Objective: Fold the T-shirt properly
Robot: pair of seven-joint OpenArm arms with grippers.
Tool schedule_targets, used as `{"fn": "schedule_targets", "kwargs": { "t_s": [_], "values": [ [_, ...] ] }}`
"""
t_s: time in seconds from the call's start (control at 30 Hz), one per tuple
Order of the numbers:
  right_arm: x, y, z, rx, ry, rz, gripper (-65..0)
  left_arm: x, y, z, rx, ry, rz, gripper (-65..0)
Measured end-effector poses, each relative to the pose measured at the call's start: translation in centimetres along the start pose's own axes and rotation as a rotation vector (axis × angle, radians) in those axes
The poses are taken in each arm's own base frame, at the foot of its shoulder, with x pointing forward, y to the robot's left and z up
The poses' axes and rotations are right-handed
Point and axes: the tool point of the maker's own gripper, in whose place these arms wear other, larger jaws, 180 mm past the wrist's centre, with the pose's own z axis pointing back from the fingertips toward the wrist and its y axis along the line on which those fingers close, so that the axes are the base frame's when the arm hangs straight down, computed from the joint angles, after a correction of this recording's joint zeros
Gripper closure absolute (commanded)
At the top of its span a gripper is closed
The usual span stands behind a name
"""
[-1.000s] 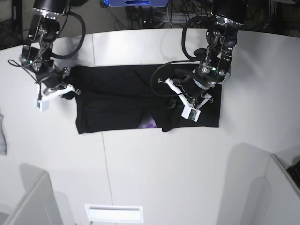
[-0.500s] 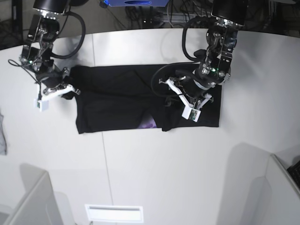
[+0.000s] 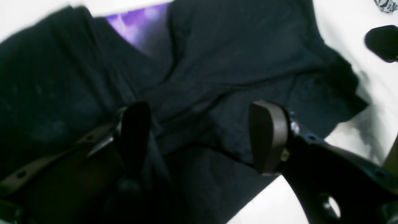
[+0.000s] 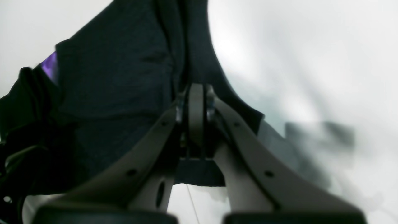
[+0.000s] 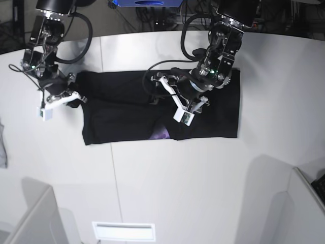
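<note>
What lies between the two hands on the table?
In the base view, only the black T-shirt spans from the right hand, shut on its edge, to the open left hand.

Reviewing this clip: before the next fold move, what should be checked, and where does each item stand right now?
1. Left gripper released: ok, jaws apart above the T-shirt, no cloth between them.
2. Right gripper pinching the shirt's edge: ok, jaws shut on black cloth at the end of the shirt.
3. Shirt lying flat on the table: not ok, ridges and wrinkles run across the middle.
4. Printed side tucked in: not ok, a purple print peeks out at the near edge.
5. Fold edges lined up: cannot tell, black on black hides the layers.
</note>
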Motion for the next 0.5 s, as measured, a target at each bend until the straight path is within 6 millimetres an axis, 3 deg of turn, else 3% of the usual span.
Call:
{"fn": "schedule_targets", "kwargs": {
  "t_s": [0.1, 0.23, 0.27, 0.3, 0.37, 0.4, 0.47, 0.5],
  "values": [
    [0.4, 0.3, -0.1, 0.007, -0.005, 0.0, 0.0, 0.9, 0.3, 0.4, 0.005, -0.019, -0.012, -47.2],
    [1.5, 0.9, -0.2, 0.02, -0.026, 0.009, 0.0, 3.2, 2.5, 4.4, 0.062, -0.131, -0.009, -47.1],
    [1.7, 1.1, -0.2, 0.024, -0.029, 0.011, -4.1, 3.3, 4.0, 5.6, 0.109, -0.152, 0.008, -46.9],
    [1.8, 1.2, -0.3, 0.027, -0.032, 0.01, -13.1, 3.1, 5.6, 6.7, 0.156, -0.16, 0.031, -45.7],
    [1.9, 1.7, -0.4, 0.039, -0.011, 0.01, -31.4, 2.7, 10.0, 9.3, 0.29, -0.18, 0.087, -37.5],
    [2.1, 1.9, -0.6, 0.043, -0.008, 0.009, -39.8, 2.4, 12.1, 10.6, 0.35, -0.184, 0.11, -29.6],
    [2.5, 2.3, -1.0, 0.062, 0.001, 0.023, -48.2, 2.3, 15.5, 13.3, 0.453, -0.218, 0.153, -12.3],
    [2.6, 2.5, -1.3, 0.077, 0.008, 0.043, -48.8, 2.2, 17.0, 14.5, 0.5, -0.236, 0.174, -2.8]
  ]
}}
